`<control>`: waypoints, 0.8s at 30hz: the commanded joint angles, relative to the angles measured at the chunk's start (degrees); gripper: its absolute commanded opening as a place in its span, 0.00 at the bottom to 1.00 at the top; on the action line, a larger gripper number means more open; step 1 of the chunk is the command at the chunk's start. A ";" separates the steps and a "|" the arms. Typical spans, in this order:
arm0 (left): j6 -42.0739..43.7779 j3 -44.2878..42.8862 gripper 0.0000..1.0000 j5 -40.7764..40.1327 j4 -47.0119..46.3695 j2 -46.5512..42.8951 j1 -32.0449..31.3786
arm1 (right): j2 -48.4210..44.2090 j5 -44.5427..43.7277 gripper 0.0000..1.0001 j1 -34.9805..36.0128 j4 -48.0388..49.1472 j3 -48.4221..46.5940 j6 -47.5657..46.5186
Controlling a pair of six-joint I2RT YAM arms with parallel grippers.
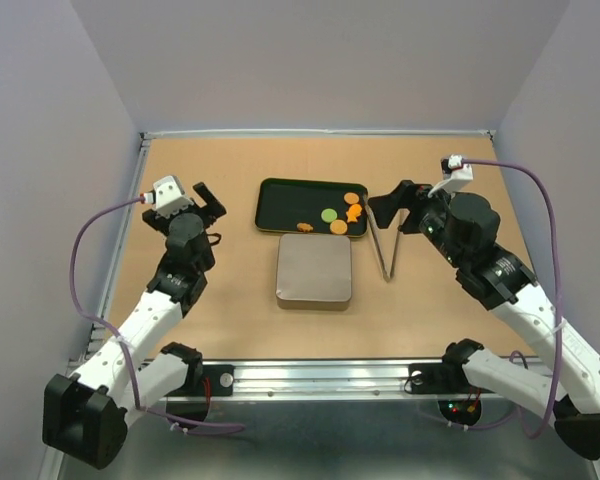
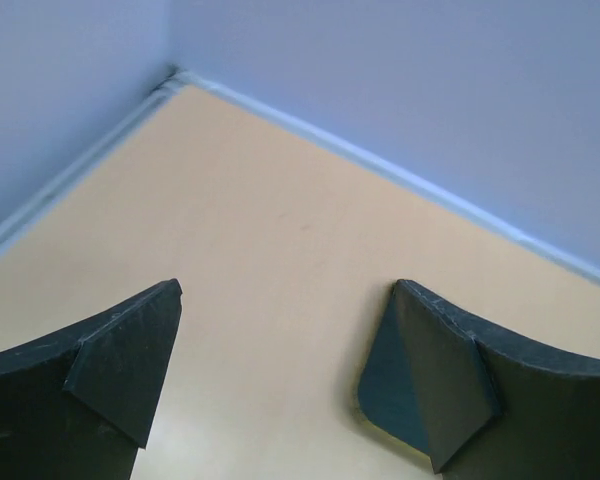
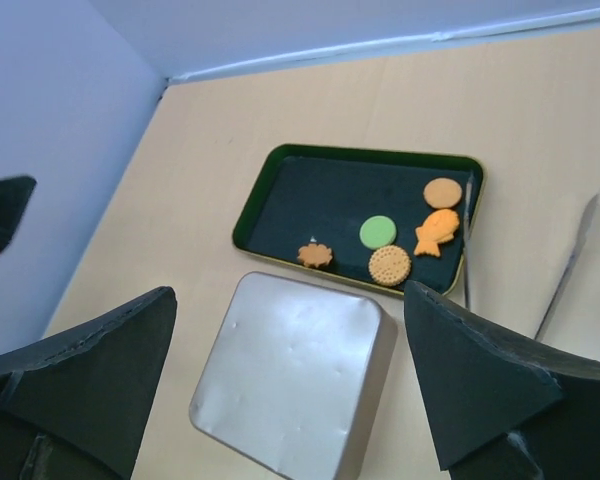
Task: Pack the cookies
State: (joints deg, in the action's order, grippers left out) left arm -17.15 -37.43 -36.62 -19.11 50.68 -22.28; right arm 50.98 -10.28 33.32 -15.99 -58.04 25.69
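Ahead of the right fingers, spread wide and empty, five cookies lie in the green tray. Probably light, thin and brittle, they want gentle edge pinches. Opposite, the left fingers gape above the tabletop.

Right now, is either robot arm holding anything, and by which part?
Nothing is held: the jaws of the left arm and the right arm stand wide open and empty.

Tabletop: tan, walled on 3 sides.
Green tray: far centre.
Silver tin: just in front of tray.
Metal tongs: right of both.
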 commanded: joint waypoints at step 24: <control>20.13 21.33 0.85 11.37 -65.12 30.72 14.72 | -7.13 -2.20 1.00 -0.27 18.97 15.49 -3.99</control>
State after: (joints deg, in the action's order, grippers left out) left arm -2.90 -21.02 -36.18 -65.28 83.37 -8.45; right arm 44.42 -12.47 33.32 -2.07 -44.82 22.59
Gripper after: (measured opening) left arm 0.837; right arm 0.998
